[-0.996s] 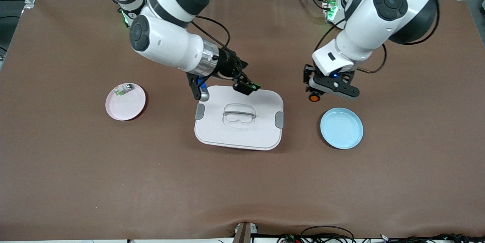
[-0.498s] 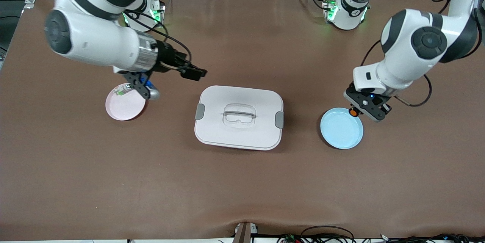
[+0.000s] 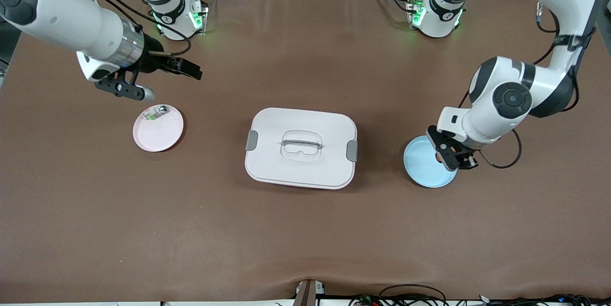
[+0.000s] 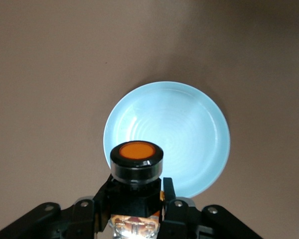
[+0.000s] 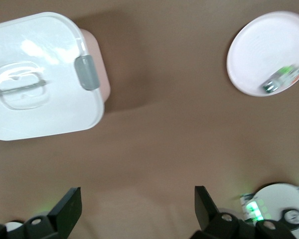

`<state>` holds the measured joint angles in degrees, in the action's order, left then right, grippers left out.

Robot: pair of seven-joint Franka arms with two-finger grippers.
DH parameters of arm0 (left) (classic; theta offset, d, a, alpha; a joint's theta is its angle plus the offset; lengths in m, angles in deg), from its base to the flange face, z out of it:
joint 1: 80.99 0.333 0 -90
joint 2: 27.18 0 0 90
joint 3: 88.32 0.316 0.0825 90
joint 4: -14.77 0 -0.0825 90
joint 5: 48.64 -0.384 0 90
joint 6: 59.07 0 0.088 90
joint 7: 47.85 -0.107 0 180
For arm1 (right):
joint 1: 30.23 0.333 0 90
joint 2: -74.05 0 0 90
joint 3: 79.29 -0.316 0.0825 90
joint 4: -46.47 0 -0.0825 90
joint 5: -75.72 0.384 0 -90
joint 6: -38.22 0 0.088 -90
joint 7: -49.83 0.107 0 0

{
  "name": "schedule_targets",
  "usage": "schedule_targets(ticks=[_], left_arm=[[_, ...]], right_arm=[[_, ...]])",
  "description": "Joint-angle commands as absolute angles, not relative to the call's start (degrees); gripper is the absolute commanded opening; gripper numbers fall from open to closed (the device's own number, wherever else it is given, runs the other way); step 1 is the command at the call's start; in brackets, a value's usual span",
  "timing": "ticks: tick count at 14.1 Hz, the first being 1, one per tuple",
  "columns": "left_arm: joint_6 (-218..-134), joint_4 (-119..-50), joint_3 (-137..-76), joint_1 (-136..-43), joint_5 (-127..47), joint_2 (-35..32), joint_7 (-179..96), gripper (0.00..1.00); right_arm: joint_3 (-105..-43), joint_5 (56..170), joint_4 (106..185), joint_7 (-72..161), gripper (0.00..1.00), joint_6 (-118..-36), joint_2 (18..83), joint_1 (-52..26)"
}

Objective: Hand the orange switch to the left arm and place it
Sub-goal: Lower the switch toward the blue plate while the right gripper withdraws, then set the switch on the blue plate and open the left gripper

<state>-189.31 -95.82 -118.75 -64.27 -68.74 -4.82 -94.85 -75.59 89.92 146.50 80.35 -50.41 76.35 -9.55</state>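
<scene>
1. The left gripper (image 3: 451, 158) is clamping the orange switch (image 4: 136, 159) by its black body, button face outward, and is hanging over the rim of the blue plate (image 3: 422, 170); gripping the body is leaving the orange face clear of the fingers
2. In the left wrist view the switch is showing against the plate's edge rather than its middle, so the drop looks to be lined up but not yet centred
3. The blue plate is sitting toward the left arm's end of the table, and the box (image 3: 301, 147) is lying between it and the pink plate (image 3: 160, 131); the carry is now taking only the left arm
4. The right gripper (image 3: 162, 79) is hanging empty with its jaws spread wide, above the table just beside the pink plate; that arm is still moving away
5. A small green-and-white component (image 3: 155, 113) is lying in the pink plate, untouched, and it is no part of this transfer
</scene>
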Motion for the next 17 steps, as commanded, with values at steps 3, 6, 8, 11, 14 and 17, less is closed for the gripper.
schedule_targets(ticks=[3, 6, 8, 11, 14, 17], left_arm=[[-202.65, -99.83, -119.17, -60.96, -77.90, 2.69, -96.90, 0.00], [-206.98, -101.24, -119.17, -59.90, -82.20, 5.51, -96.37, 0.00], [-206.81, -102.29, -119.08, -59.81, -83.71, 5.08, -96.02, 0.04], [-206.63, -102.91, -119.17, -59.37, -83.80, 4.73, -94.96, 1.00], [-206.37, -102.30, -119.52, -59.28, -83.71, 2.28, -93.83, 1.00], [-201.65, -100.12, -120.66, -59.28, -81.70, -1.68, -89.79, 1.00]], right_arm=[[-76.48, 82.42, 153.26, 59.81, 1.00, -51.26, 82.92, -19.23], [-76.48, 80.65, 153.79, 49.43, 1.00, -51.17, 83.36, -26.34], [-76.48, 78.81, 153.44, 45.10, 1.00, -51.17, 83.54, -29.69], [-76.48, 78.45, 150.38, 44.55, 1.00, -50.47, 83.19, -33.30], [-76.48, 78.27, 144.58, 44.56, 1.00, -50.03, 81.44, -33.66], [-76.57, 78.18, 141.32, 44.56, 1.00, -50.03, 80.55, -33.75]])
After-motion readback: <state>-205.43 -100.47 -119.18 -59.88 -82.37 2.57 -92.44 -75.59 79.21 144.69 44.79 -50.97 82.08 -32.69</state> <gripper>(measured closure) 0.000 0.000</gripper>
